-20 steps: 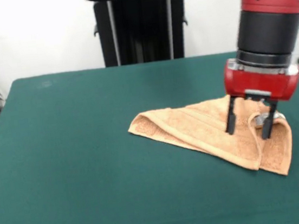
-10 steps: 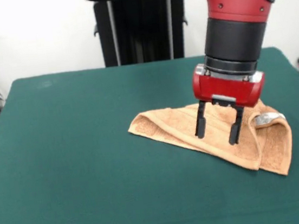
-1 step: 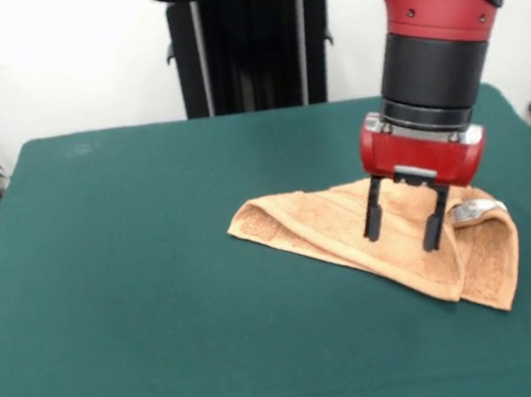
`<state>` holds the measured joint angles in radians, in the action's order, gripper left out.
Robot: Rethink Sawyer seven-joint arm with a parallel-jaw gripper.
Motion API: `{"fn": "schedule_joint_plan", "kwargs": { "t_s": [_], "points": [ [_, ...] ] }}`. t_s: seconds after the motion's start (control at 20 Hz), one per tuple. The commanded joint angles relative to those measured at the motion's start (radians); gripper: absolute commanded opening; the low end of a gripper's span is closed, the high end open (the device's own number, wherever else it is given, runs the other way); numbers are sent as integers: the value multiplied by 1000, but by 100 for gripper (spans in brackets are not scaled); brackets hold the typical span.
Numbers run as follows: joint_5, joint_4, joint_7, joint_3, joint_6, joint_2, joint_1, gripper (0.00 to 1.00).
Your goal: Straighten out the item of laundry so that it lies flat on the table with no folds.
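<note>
Claw (image 3: 403,232): spread wide, holding nothing, tips over towel's middle.
Towel (image 3: 347,232): folded over, right half of table (image 3: 114,304), tag (image 3: 475,209) showing.
Grip advice: probably best to pinch only the top layer at a free corner, then drag outward.

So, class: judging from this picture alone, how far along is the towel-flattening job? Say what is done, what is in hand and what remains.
Done: nothing visible yet; the towel lies folded on the green table, with a flap doubled over at its right end beside a white tag.
In hand: the open end effector sits over the towel's middle, gripping nothing.
Left: grasp an edge, unfold the layers and smooth them flat.
</note>
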<state>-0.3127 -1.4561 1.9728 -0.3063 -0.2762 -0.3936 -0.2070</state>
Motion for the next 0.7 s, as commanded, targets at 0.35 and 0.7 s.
{"fn": "schedule_joint_plan", "kwargs": {
  "t_s": [0.35,0.7],
  "points": [
    [-27,-38,204,72,-63,67,-59,100],
    [-20,-50,185,112,-13,83,-35,100]
  ]
}}
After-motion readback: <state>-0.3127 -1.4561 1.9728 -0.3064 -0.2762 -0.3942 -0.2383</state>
